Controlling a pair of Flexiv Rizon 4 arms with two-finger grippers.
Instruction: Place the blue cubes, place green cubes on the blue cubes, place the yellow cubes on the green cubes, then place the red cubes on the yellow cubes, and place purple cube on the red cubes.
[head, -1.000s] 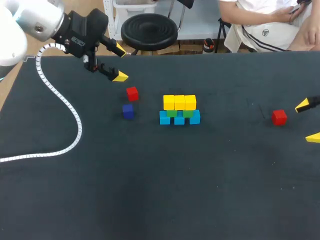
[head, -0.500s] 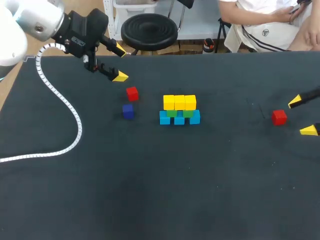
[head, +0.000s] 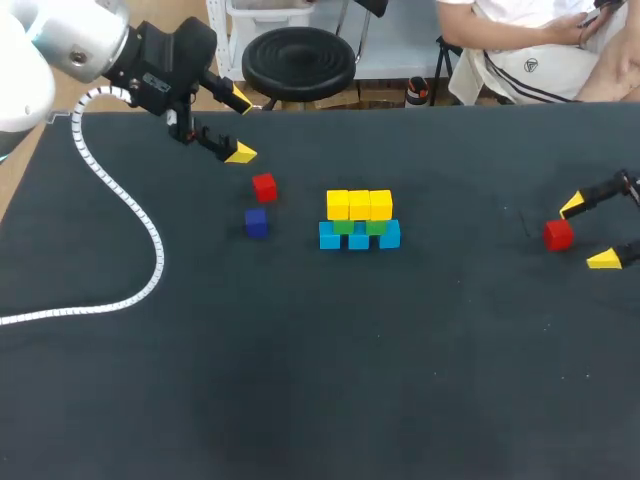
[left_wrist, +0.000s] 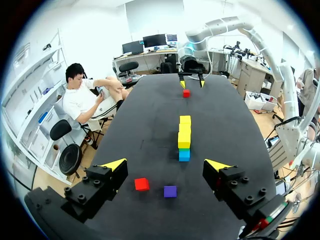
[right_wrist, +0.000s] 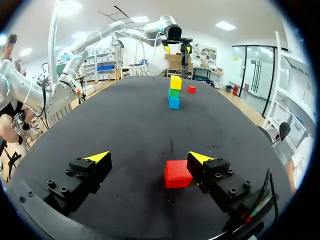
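One red cube (right_wrist: 178, 173) between right gripper's (right_wrist: 149, 156) spread fingers, nearer one.

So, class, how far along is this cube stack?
Done: blue cubes in a row, green cubes on them, yellow cubes on top. In hand: nothing gripped yet; the right gripper is open with a red cube between its fingers. Left: both reds, the other red cube lying by the purple cube near the open left gripper, then purple on top.
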